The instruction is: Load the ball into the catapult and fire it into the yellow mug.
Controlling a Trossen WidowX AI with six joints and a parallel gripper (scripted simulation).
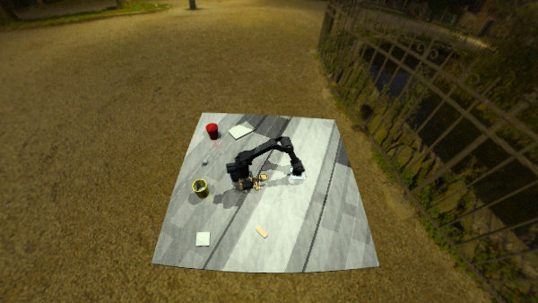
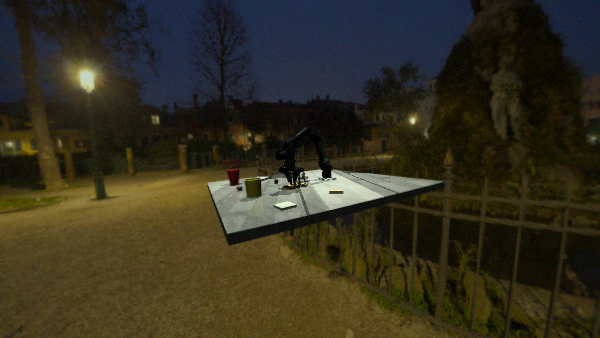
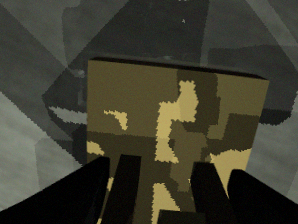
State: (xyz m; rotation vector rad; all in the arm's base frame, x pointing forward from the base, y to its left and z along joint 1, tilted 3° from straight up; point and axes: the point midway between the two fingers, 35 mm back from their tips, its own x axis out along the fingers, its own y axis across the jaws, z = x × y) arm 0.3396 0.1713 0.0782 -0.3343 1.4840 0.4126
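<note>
The yellow mug [image 1: 201,191] [image 2: 253,188] stands upright at the table's left. A tan wooden structure with a round ring, which looks like the catapult [image 1: 257,181] [image 2: 295,186], is under my gripper. My gripper [image 1: 298,174] [image 2: 327,177] [image 3: 170,173] points down, low over that structure, left of a small pale blue plate [image 1: 297,177]. Its fingers are part-way open. In the wrist view a brown-tan board [image 3: 135,95] lies below the fingers, with two dark upright shapes between them. A small grey ball [image 1: 204,161] [image 2: 239,188] rests on the table between the yellow mug and the red mug.
A red mug [image 1: 212,132] [image 2: 233,177] stands at the back left, beside a flat white panel [image 1: 241,130]. A white square [image 1: 203,239] [image 2: 285,205] lies at the front left and a small tan block [image 1: 261,231] [image 2: 336,192] at the front middle.
</note>
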